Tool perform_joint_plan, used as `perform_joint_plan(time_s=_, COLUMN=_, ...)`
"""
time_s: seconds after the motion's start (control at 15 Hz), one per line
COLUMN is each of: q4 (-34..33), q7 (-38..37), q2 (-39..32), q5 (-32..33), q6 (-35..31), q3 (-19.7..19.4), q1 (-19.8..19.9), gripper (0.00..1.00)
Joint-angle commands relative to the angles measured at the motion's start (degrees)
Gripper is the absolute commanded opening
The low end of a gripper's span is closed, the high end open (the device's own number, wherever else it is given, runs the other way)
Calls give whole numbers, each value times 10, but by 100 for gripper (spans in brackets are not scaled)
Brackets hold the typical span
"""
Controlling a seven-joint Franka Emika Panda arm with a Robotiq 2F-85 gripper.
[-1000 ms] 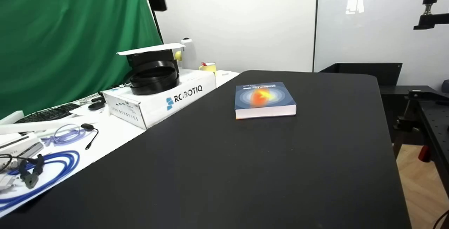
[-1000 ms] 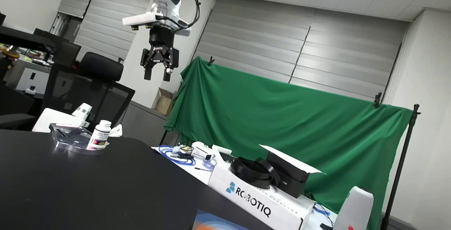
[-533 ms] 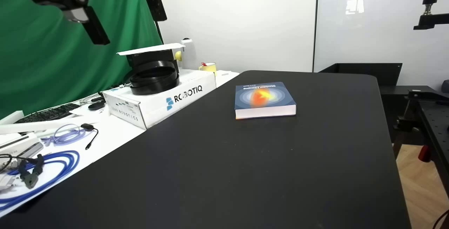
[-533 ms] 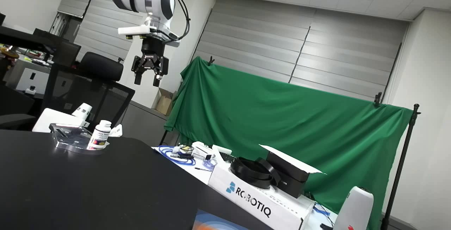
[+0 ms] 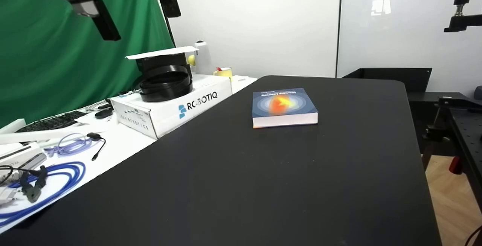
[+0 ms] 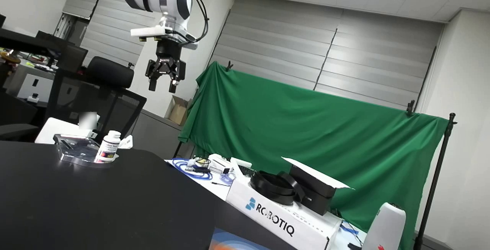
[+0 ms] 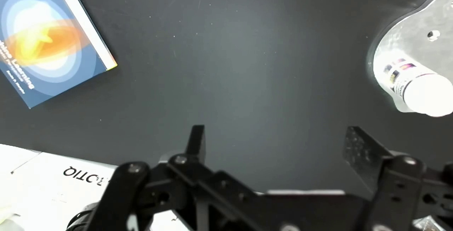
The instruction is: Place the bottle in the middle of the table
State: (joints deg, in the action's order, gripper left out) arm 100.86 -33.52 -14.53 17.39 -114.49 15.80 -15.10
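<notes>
The bottle (image 6: 109, 146) is small and white with a white cap and a dark printed label. It stands at the edge of a metal plate near the table's end in an exterior view. In the wrist view the bottle (image 7: 403, 73) is at the right edge, on the plate's corner. It is out of view in an exterior view that shows the table (image 5: 233, 185). The black table top also fills much of the wrist view (image 7: 240, 64). My gripper (image 6: 162, 90) is open and empty, high above the table and apart from the bottle. It also shows at upper left (image 5: 142, 26) and in the wrist view (image 7: 276, 132).
A shiny metal plate (image 6: 78, 151) lies under the bottle. A blue-and-orange book (image 5: 284, 104) lies on the table, at upper left in the wrist view (image 7: 46, 43). A white box with blue lettering (image 5: 188, 106) and cables (image 5: 71, 174) sit on the white side table.
Over the last second my gripper has moved down and to the left in both exterior views, then slightly back up in the last half second. The bottle and book have not moved.
</notes>
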Motion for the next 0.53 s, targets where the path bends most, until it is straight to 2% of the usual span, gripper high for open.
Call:
perform_joint_plan(time_s=0.0, q4=-46, q7=-10, q2=-36, q5=22, q6=-13, q3=-32, q1=-30, gripper=100)
perform_joint_plan(time_s=0.47, q4=-239, q7=15, q2=-183, q5=9, q6=-23, q3=-79, q1=-65, gripper=100)
